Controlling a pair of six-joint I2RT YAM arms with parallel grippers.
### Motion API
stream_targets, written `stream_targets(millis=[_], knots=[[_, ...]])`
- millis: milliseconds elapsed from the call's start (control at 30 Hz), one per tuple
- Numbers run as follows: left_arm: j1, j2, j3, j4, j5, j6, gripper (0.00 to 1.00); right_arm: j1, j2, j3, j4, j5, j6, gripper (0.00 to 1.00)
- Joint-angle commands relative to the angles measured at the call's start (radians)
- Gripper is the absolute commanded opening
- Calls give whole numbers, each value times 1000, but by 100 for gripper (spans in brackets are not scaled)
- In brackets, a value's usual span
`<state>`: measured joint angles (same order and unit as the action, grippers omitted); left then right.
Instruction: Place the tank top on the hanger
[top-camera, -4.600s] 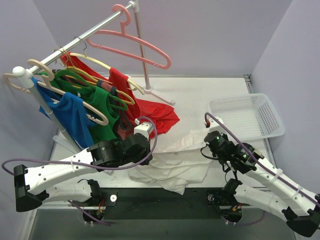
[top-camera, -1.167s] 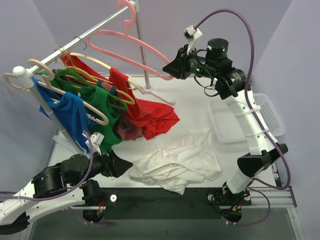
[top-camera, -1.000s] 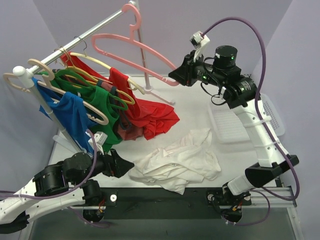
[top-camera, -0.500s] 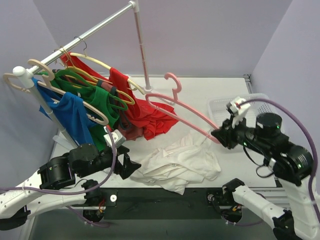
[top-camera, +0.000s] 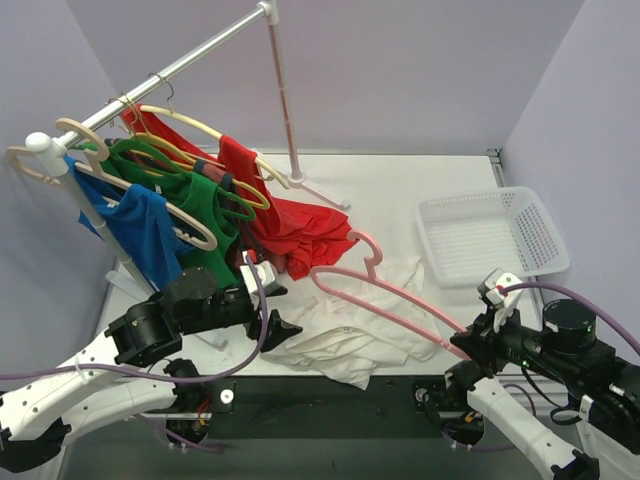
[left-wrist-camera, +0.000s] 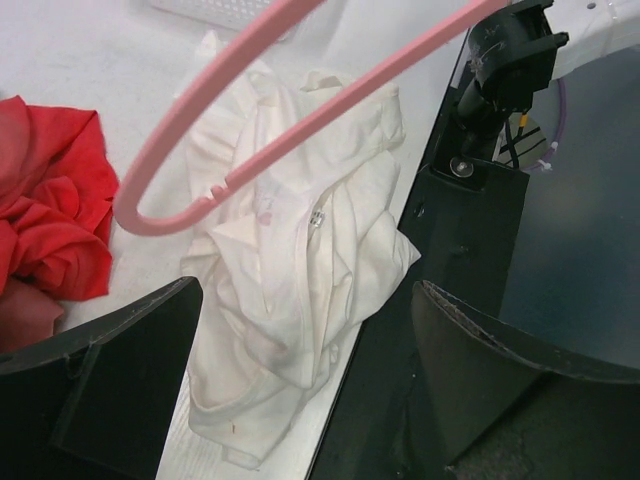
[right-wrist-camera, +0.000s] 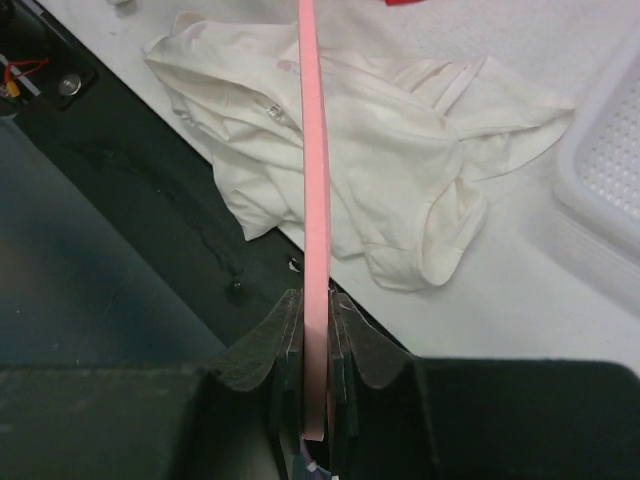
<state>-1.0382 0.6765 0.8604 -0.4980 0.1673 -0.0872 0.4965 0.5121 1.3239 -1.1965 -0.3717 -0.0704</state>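
The white tank top (top-camera: 350, 335) lies crumpled near the table's front edge. My right gripper (top-camera: 470, 345) is shut on one end of the pink hanger (top-camera: 452, 345), which slants up and left over the cloth, hook highest. The right wrist view shows the hanger (right-wrist-camera: 315, 180) edge-on, pinched at my right gripper (right-wrist-camera: 316, 300), above the tank top (right-wrist-camera: 400, 150). My left gripper (top-camera: 280, 308) stands open at the cloth's left edge. In the left wrist view my left gripper (left-wrist-camera: 307, 290) is open above the tank top (left-wrist-camera: 300, 250), the hanger (left-wrist-camera: 290, 130) crossing further off.
A clothes rail (top-camera: 190, 60) on a pole (top-camera: 285, 90) carries red (top-camera: 300, 225), green (top-camera: 200, 210) and blue (top-camera: 150, 235) shirts on other hangers at the left. A white basket (top-camera: 490, 235) sits at the right. A dark strip (top-camera: 330, 400) borders the table's front.
My right arm lifted the pink hanger off the rail and carried it down to the table front, over the tank top. My left gripper opened and rose a little, beside the cloth.
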Motion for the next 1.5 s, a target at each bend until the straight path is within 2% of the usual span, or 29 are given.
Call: stream_targets(millis=[0,200,333,467,600,933,1200,1233,1333,1367,1433,1467], knots=[[116,29,9,116,263,53,97,-24,-12,-8,-23,-113,-34,0],[191,64,12,139,437,78,97,-52,23,-8,-35,-239,-85,0],[283,87,3,127,604,141,96,-52,34,-11,-31,-300,-89,0],[363,92,-27,144,765,136,94,-50,37,-3,-29,-338,-91,0],[386,84,-66,211,814,122,94,-52,36,-14,-23,-375,-86,0],[386,112,-100,245,906,92,93,-52,51,-20,21,-441,-60,0],[386,107,-133,246,865,101,88,-53,54,-25,66,-483,-31,0],[386,110,-135,248,861,99,86,-53,55,-23,71,-487,-28,0],[385,117,-135,251,839,96,67,-53,55,-26,80,-486,-25,0],[383,118,-136,248,819,95,46,-53,55,-26,80,-484,-25,0],[383,107,-133,240,807,93,29,-53,58,-32,81,-475,-26,0],[383,103,-132,228,802,98,17,-53,57,-35,83,-470,-26,0]])
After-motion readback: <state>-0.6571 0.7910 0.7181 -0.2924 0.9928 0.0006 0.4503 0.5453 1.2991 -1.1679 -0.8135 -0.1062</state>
